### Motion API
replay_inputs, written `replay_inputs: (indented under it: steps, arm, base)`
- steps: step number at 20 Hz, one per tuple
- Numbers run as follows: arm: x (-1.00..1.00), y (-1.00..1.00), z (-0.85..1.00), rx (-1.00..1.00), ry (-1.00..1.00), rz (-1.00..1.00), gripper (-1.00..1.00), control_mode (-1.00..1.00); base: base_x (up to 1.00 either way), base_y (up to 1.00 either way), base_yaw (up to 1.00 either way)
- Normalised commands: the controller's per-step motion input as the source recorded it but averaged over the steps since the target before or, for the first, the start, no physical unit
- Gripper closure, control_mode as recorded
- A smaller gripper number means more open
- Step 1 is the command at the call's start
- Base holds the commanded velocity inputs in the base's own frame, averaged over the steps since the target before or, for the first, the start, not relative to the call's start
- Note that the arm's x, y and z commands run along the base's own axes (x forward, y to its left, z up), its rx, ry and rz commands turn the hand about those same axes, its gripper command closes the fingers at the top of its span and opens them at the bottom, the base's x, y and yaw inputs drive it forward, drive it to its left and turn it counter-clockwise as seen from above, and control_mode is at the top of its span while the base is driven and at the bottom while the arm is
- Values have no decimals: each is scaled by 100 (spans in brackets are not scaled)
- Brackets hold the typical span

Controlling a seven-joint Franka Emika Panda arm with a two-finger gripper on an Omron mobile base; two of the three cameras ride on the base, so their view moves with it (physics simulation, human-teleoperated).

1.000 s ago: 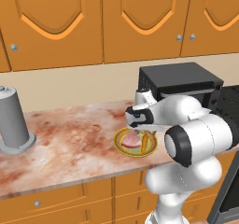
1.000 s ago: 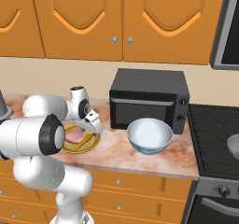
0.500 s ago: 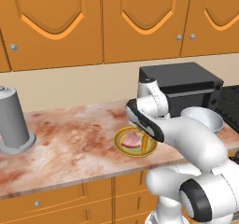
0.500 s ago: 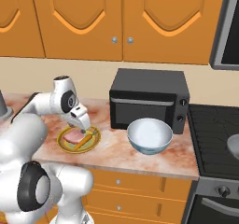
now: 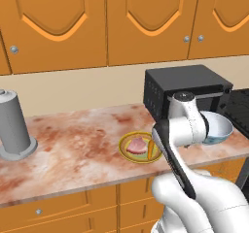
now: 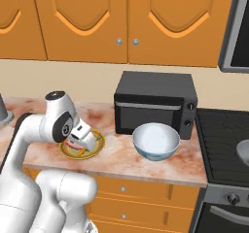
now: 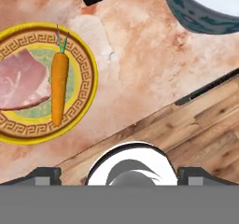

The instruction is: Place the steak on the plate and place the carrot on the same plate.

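The plate (image 7: pixel 88 66), gold-rimmed with an olive centre, lies on the marble counter. On it the pinkish steak (image 7: pixel 21 83) and the orange carrot (image 7: pixel 59 85) rest side by side, the carrot's green top pointing toward the microwave. From the left base view I also see the plate (image 5: pixel 125 152), steak (image 5: pixel 136 145) and carrot (image 5: pixel 151 150), partly behind my arm. My gripper (image 7: pixel 119 175) hangs open and empty over the counter's front edge, off the plate's carrot side. In the right base view the gripper (image 6: pixel 81 141) only overlaps the plate (image 6: pixel 98 147) in the picture.
A black microwave (image 5: pixel 187 89) stands behind the plate. A white-and-blue bowl (image 5: pixel 219 127) sits to its right. A grey canister (image 5: pixel 14 125) stands at the far left of the counter. The stove (image 6: pixel 223 135) adjoins the counter on the right.
The arm has folded back and the hand has drawn away from over the plate toward the counter's front edge. Steak and carrot stay on the plate.
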Motion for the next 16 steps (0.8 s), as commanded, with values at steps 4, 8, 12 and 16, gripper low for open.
replay_inputs:
  steps: [4,8,12,16]
  arm:
    - [-27,-30,37,0,0,11,-100,-100]
    - [2,-33,19,1,4,7,-100,-100]
    - [14,-41,11,1,14,6,-100,-100]
    - [9,-67,0,4,10,3,-100,-100]
  base:
    - [0,0,0]
    - [0,0,0]
    - [0,0,0]
    - [0,0,0]
